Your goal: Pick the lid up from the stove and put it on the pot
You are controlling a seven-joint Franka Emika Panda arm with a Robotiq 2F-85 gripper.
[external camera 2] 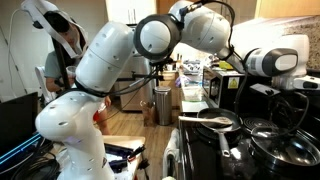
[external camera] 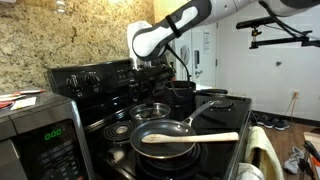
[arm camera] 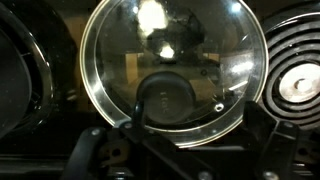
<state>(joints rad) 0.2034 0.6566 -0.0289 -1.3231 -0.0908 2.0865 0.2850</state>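
Note:
The glass lid [arm camera: 175,60] with its metal rim and black knob lies flat on the black stove [external camera: 100,80], and it fills the wrist view. In an exterior view the lid [external camera: 152,110] sits behind the frying pan. The dark pot [external camera: 181,94] stands at the back of the cooktop, beside the lid, and is uncovered. My gripper [external camera: 151,75] hangs a little above the lid. In the wrist view its fingers [arm camera: 180,150] stand apart on either side of the knob's near edge, open and empty.
A grey frying pan [external camera: 165,138] with a wooden spatula [external camera: 190,137] sits at the stove's front. A silver microwave [external camera: 35,135] stands beside the stove. A coil burner [arm camera: 298,85] lies next to the lid. The pan [external camera 2: 215,122] also shows in an exterior view.

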